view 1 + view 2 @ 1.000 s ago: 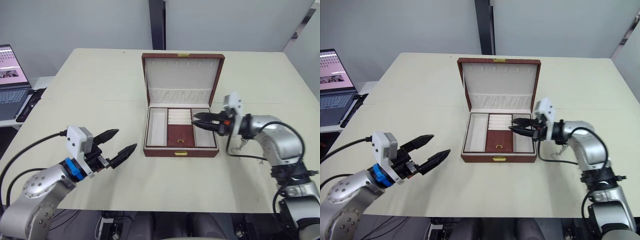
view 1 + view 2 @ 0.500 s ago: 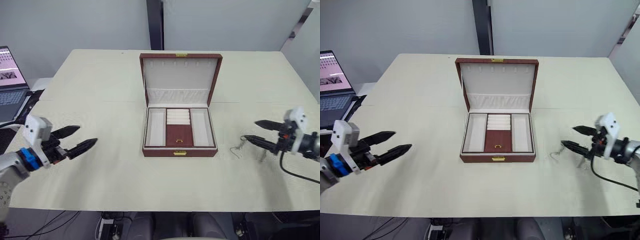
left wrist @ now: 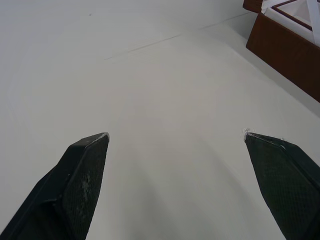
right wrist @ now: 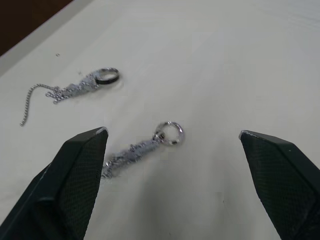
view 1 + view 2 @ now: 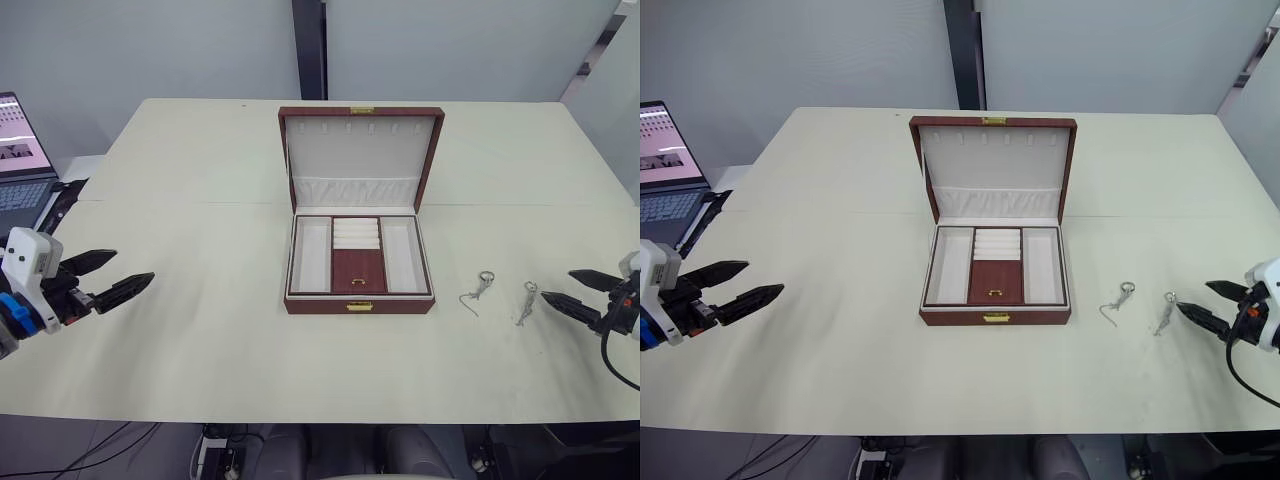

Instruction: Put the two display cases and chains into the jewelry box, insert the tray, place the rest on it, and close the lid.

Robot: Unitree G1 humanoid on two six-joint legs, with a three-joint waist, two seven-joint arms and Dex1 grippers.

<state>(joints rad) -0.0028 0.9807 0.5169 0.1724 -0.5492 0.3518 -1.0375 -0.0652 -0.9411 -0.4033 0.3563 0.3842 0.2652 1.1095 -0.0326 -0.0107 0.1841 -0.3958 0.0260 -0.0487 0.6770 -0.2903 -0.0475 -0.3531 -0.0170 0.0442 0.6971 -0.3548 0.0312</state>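
Note:
The jewelry box [image 5: 360, 301] stands mid-table with its lid [image 5: 361, 150] upright and open. The tray [image 5: 359, 255] sits inside it, with cream side compartments, a ribbed cushion and a brown centre flap. The rest, two silvery ring pieces [image 5: 480, 288] [image 5: 526, 300], lie on the table to the right of the box. My right gripper [image 5: 556, 284] is open just right of them, and the nearer piece [image 4: 150, 146] lies ahead between its fingers [image 4: 75, 175]. My left gripper [image 5: 135, 266] hangs open far left of the box, holding nothing. The display cases are out of view.
A laptop [image 5: 18, 160] sits beyond the table's [image 5: 200, 340] left edge. In the left wrist view a corner of the box [image 3: 285, 45] shows ahead of the open fingers [image 3: 85, 170]. Grey walls stand behind the table.
Both arms have drawn back outward from the box. The right gripper left the tray's right compartment, opened wider and now sits by the two silvery pieces. The left gripper moved far left.

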